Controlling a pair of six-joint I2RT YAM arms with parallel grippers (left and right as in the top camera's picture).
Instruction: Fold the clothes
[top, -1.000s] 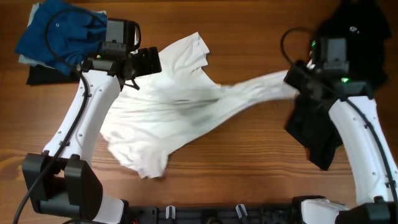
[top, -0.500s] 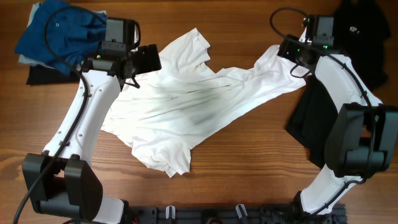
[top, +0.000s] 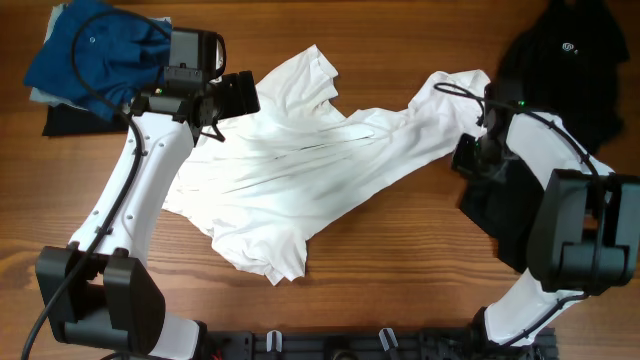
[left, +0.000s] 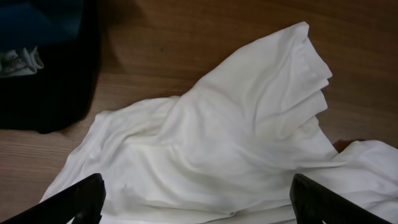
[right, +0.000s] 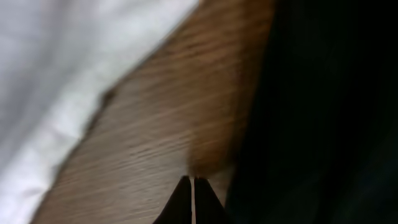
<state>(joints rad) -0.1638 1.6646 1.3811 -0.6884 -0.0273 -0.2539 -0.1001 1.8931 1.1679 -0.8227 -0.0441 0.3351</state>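
Note:
The large white T-shirt (top: 300, 170) lies crumpled across the middle of the table, its dark print faintly showing through the cloth. My left gripper (top: 226, 100) hangs open above its upper left part; the left wrist view shows the white cloth (left: 236, 143) between my spread fingers (left: 198, 202), which hold nothing. My right gripper (top: 468, 158) is shut and empty, low over bare wood between the shirt's right sleeve (right: 56, 81) and a black garment (right: 329, 106). A blue shirt (top: 95, 50) lies at the far left.
A black garment (top: 505, 215) lies under my right arm, and another one (top: 575, 50) sits at the far right corner. Dark cloth (top: 65, 122) lies under the blue shirt. Bare wood runs along the table's front edge (top: 400, 290).
My right gripper has let go of the shirt's right end, swung from the far side down toward the front and shut. The shirt's sleeve now lies on the table. My left arm has not moved.

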